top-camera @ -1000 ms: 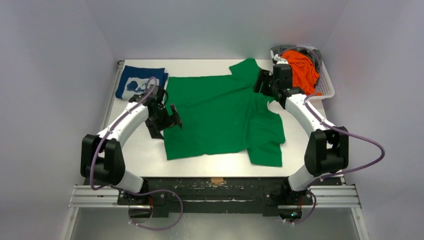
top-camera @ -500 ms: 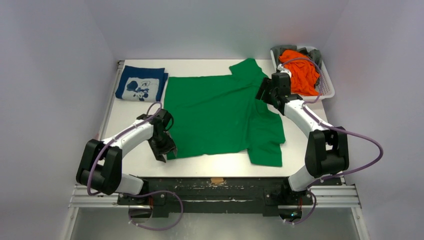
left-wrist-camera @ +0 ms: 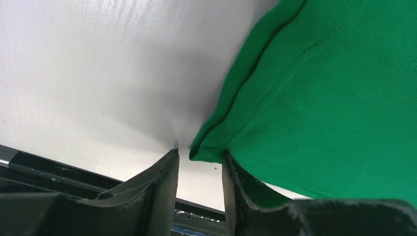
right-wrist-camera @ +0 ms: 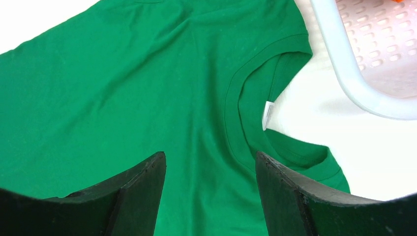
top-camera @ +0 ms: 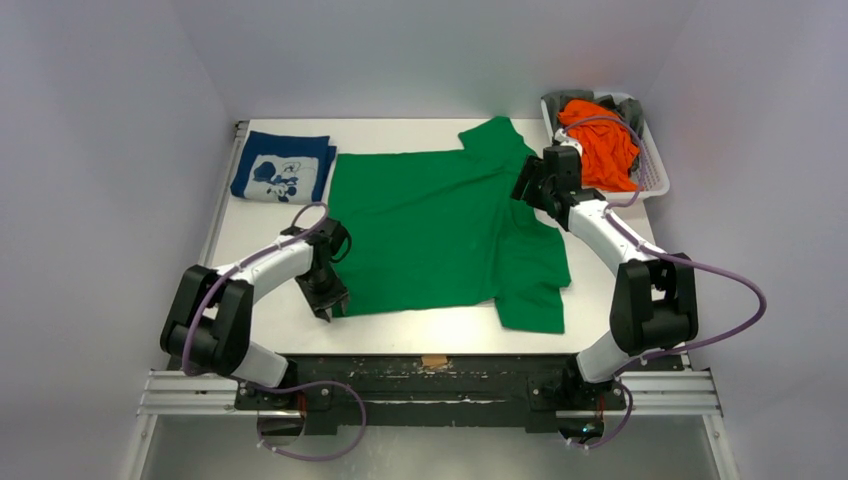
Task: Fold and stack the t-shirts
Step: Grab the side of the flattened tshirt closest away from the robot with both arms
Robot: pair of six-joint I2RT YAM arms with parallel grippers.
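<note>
Green shirt (top-camera: pixel 440 230) lies flat, centred; it looks light and limp, so pinch edges. Left gripper (left-wrist-camera: pixel 199 164) straddles its 7 o'clock hem corner (left-wrist-camera: pixel 209 147), jaws parted; right gripper (right-wrist-camera: pixel 210 169) hovers spread above the collar (right-wrist-camera: pixel 235 98) at 2 o'clock.

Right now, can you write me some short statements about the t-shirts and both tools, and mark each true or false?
1. The green t-shirt lies spread on the table. True.
2. The navy t-shirt is in the white basket. False: it lies folded on the table's far left corner.
3. The left tool is open around the green t-shirt's near hem corner. True.
4. The right tool grips the orange t-shirt. False: it is open above the green t-shirt's collar; the orange t-shirt lies in the white basket.
</note>
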